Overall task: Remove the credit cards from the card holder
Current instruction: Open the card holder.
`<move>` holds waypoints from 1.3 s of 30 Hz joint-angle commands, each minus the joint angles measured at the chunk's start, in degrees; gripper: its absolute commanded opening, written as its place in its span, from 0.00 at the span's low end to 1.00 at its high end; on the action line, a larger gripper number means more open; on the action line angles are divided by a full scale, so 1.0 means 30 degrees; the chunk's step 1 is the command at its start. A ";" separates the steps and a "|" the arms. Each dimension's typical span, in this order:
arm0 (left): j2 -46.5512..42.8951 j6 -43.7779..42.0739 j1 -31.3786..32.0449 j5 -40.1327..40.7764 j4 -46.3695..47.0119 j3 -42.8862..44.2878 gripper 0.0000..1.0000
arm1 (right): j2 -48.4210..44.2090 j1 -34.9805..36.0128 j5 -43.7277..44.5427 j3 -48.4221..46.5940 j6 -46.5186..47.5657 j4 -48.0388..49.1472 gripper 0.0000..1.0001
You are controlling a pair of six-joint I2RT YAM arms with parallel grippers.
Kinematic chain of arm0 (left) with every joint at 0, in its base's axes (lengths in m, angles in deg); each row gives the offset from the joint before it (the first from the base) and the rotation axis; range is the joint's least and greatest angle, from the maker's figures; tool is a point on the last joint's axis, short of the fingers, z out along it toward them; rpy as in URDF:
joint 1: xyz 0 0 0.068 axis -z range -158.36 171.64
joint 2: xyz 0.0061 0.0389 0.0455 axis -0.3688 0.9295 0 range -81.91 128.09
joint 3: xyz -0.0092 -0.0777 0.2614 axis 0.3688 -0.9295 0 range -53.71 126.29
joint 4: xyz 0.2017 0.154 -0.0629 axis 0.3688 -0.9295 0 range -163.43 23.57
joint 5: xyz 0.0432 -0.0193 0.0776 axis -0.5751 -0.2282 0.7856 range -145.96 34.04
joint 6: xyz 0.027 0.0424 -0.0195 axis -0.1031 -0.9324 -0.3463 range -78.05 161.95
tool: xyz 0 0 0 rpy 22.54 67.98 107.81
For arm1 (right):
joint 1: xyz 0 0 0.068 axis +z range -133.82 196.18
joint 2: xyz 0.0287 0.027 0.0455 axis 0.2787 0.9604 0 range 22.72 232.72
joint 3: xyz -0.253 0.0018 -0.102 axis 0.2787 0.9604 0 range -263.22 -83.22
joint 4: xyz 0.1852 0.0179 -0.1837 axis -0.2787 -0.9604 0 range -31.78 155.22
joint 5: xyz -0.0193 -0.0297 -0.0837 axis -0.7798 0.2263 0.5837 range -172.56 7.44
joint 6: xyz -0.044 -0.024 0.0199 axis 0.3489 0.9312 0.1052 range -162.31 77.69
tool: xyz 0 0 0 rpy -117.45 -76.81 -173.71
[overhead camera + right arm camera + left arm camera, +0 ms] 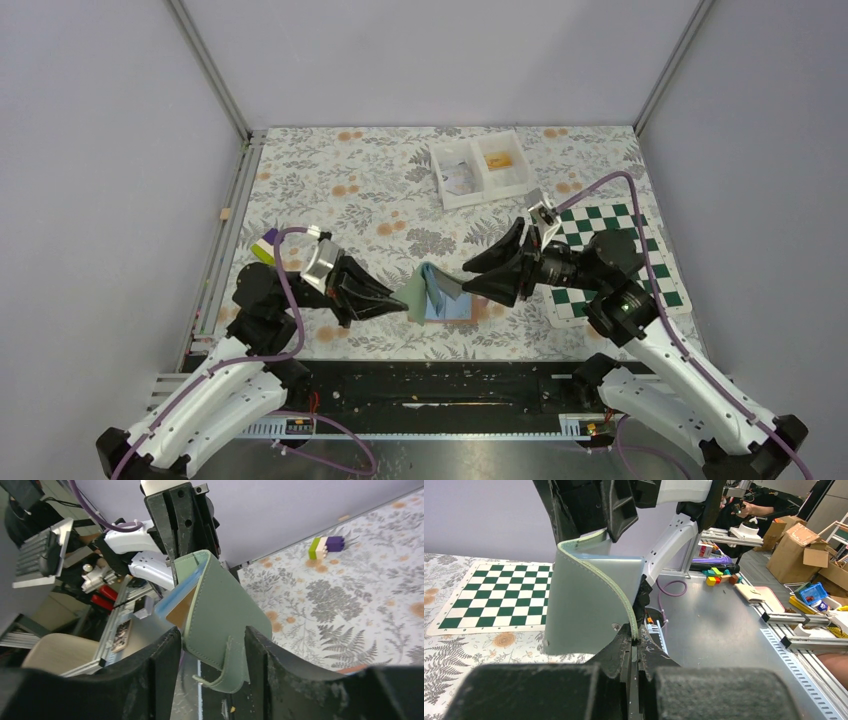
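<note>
Grey-green card holder (435, 295), light blue inside, is held open between the 2 grippers at the middle of the floral table (350, 190). Its edge is pinched by the closed left gripper (405, 300); its tabbed flap is straddled by the right gripper (466, 280), whose jaws are parted.

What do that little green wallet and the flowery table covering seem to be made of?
The card holder looks like leather or imitation leather: matte sage-green skin, stitched edges, bending in a soft curve. The table covering looks like printed cloth or vinyl, matte and lying flat; which of the two is unclear.
</note>
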 commanded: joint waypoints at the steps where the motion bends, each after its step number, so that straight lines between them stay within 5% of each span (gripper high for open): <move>1: 0.0050 -0.0003 -0.0043 0.0558 0.1356 0.0671 0.00 | 0.0890 -0.0099 -0.0935 0.0696 -0.2451 0.3258 0.52; 4: 0.0105 0.0089 -0.0036 0.0779 0.1460 0.0525 0.00 | 0.1057 -0.0099 -0.0571 0.0740 -0.2462 0.2793 0.37; 7: 0.0159 -0.0049 -0.0069 0.1914 0.0937 0.0390 0.00 | 0.0937 -0.0100 0.0344 0.0328 -0.2023 0.1462 0.02; 8: 0.0206 -0.0204 -0.0072 0.2369 0.0619 0.0402 0.00 | 0.0835 -0.0112 0.0946 0.0065 -0.1797 0.0582 0.00; 12: 0.0679 -0.0577 -0.0331 0.5007 -0.1149 0.0579 0.02 | 0.0449 -0.0117 0.2119 -0.0588 -0.2124 -0.1401 0.00; 16: 0.1151 -0.0905 -0.1073 0.7461 -0.2769 0.0667 0.46 | 0.0182 -0.0100 0.3405 -0.1402 -0.3011 -0.3294 0.00; 23: 0.1692 0.1618 -0.1688 0.6663 0.1269 -0.1173 0.82 | 0.1371 -0.0110 0.5720 -0.2700 -0.4345 -0.7320 0.00; 29: 0.2582 0.2997 -0.1660 0.7329 0.1993 -0.1506 0.97 | 0.2708 -0.0094 0.5585 -0.2769 -0.5725 -0.7082 0.00; 39: 0.3106 0.3055 -0.1016 0.9932 0.1679 -0.1769 0.99 | 0.2971 -0.0101 0.6939 -0.2069 -0.8127 -0.5340 0.00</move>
